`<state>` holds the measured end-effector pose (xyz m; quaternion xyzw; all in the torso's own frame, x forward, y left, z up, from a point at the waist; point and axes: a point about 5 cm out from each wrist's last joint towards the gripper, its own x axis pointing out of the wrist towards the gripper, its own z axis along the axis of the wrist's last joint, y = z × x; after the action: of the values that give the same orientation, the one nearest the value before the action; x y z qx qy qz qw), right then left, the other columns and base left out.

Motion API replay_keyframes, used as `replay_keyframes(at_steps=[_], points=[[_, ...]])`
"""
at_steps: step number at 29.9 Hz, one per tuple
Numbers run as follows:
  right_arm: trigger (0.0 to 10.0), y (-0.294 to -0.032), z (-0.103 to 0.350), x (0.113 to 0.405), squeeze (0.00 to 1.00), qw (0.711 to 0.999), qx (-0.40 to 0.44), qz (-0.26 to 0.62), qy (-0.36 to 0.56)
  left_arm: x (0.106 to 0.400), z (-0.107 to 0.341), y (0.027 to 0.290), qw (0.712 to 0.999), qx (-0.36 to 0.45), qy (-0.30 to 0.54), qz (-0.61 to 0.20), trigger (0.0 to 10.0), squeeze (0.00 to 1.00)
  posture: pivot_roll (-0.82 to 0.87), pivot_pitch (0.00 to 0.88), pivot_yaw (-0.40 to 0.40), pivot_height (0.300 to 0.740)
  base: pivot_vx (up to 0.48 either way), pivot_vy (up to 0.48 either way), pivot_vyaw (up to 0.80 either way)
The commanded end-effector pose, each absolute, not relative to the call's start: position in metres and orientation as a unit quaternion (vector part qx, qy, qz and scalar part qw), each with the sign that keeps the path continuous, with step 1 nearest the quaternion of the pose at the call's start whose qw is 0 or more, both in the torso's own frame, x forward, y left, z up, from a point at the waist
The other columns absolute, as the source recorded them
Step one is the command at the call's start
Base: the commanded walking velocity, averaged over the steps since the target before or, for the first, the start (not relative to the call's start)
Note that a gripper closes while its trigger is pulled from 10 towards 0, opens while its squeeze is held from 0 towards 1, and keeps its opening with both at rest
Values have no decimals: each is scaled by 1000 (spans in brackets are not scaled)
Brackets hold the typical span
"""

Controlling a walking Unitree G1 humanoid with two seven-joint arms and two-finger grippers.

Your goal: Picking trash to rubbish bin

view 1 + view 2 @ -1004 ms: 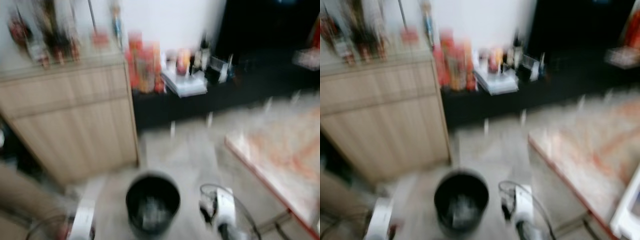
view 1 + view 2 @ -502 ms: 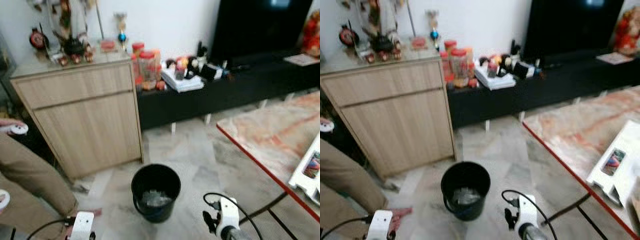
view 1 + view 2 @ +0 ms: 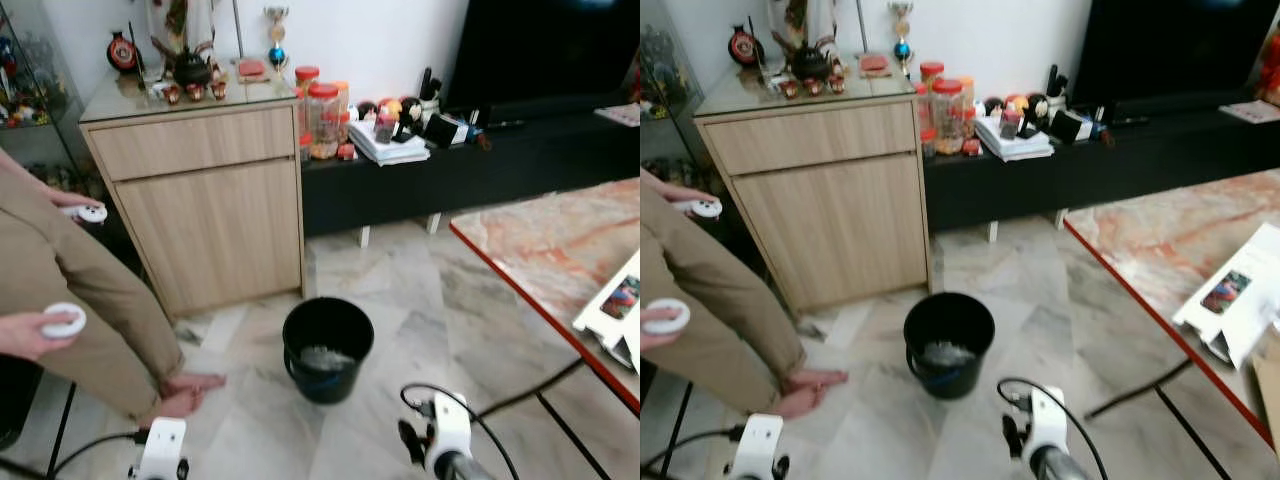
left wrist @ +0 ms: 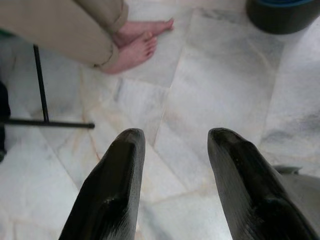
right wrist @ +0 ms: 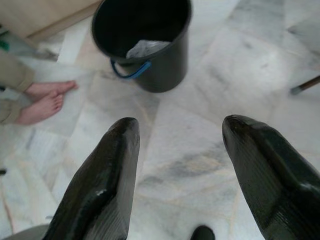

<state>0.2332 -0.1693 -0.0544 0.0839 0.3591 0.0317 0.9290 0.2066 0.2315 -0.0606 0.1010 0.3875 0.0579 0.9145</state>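
The rubbish bin [image 3: 328, 347] stands upright on the marble floor [image 3: 400, 300], in front of the wooden cabinet [image 3: 205, 205] and between the 2 arms. Its long axis is vertical and its mouth points straight up. Pale crumpled trash [image 5: 146, 48] already lies inside it, so at least 1 item appears deposited.

The left claw [image 4: 172, 170] is open and empty, hanging low over bare floor with the bin just ahead of it. The right claw [image 5: 180, 165] is also open and empty, aimed at the floor just short of the bin.

No further loose trash can be made out on the floor. Judged from this, the remaining work is to locate any further item.

A person [image 3: 70, 270] stands barefoot to the left, holding 2 white controllers [image 3: 64, 320]. A marble worktop [image 3: 560, 250] lies to the right.
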Motion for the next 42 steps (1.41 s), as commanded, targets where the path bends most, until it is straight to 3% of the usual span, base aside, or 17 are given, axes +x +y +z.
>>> replay_keyframes(at_steps=[1,11,13,24,27,37,42], points=[[10000,-173,-51,238,0,933,83,23,348,212,-58,231,919,102,378,55,10000,0,139,10,-1,740,0,0,0],[10000,-163,-34,257,0,953,60,57,292,229,-44,227,939,111,321,48,10000,0,148,17,6,740,0,0,0],[10000,-156,-18,274,0,965,58,84,241,243,-33,219,953,116,276,42,10000,0,140,16,6,740,0,0,0],[10000,-139,23,306,0,983,50,123,129,277,4,213,980,118,155,51,10000,0,152,4,-16,740,0,0,0],[10000,-132,48,320,0,989,52,125,65,296,29,206,988,118,83,52,10000,0,151,3,-18,740,0,0,0],[10000,-131,96,343,0,993,72,82,-41,324,84,187,992,108,-53,49,10000,0,158,0,-7,740,0,0,0],[10000,-130,97,343,0,993,73,82,-47,323,92,182,990,107,-77,43,10000,0,158,0,-7,740,0,0,0]])
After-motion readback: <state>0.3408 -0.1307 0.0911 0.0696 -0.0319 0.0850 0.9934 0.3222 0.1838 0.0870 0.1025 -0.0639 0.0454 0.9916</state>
